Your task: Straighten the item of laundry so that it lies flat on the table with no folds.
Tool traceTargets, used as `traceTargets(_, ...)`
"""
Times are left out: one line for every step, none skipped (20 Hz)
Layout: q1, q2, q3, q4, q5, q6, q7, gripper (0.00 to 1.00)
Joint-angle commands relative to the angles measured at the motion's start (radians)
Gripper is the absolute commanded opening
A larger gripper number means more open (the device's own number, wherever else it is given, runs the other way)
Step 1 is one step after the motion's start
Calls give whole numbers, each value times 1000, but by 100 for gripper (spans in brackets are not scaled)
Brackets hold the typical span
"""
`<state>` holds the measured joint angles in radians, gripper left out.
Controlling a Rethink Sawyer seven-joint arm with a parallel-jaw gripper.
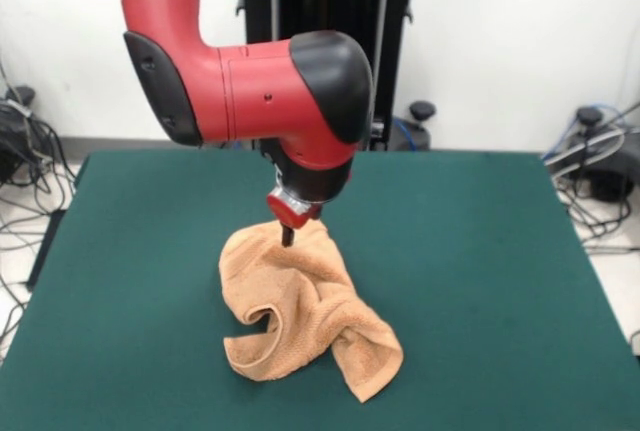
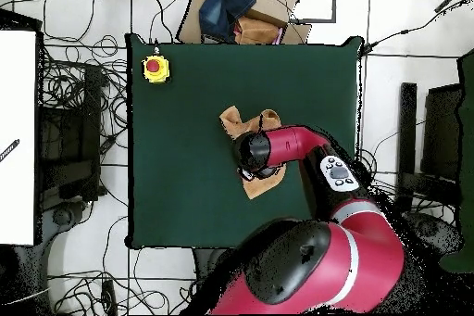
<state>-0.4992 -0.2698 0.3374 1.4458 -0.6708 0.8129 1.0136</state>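
Your peach-orange towel (image 1: 305, 313) lies crumpled a little below the middle of the green worktop (image 1: 500, 281) in the front view, bunched into thick folds, with one edge curled into a loop at its 8 o'clock side and a corner lobe pushed out at 5 o'clock. The tool (image 1: 288, 236) comes straight down from the red and black arm (image 1: 250, 81) and hovers above the cloth near the towel's 12 o'clock edge; you see only a dark tip against the terry, so I cannot tell whether it is spread or pinching.

From overhead, the arm's black wrist covers the tool and half of the towel (image 2: 243, 123), which spreads toward 11 o'clock from it. Only this view shows you a yellow box with a red button (image 2: 155, 69) at the worktop's (image 2: 185, 192) 10 o'clock corner.
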Motion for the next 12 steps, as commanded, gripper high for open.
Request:
traceTargets(-17,42,70,-104,-56,38,-202,100)
traceTargets(-16,44,73,-109,-54,40,-202,100)
traceTargets(-14,47,72,-115,-55,40,-201,100)
traceTargets(-12,48,72,-118,-54,41,-200,100)
traceTargets(-11,55,72,-126,-54,42,-201,100)
traceTargets(-7,64,72,-137,-54,42,-199,100)
traceTargets(-6,72,72,-145,-57,38,-199,100)
traceTargets(-5,78,72,-151,-58,34,-199,100)
traceTargets(-5,80,70,-146,-62,24,-196,100)
traceTargets(-6,79,67,-137,-65,14,-192,100)
traceTargets(-6,79,64,-124,-68,3,-184,100)
traceTargets(-6,79,60,-110,-72,-11,-176,100)
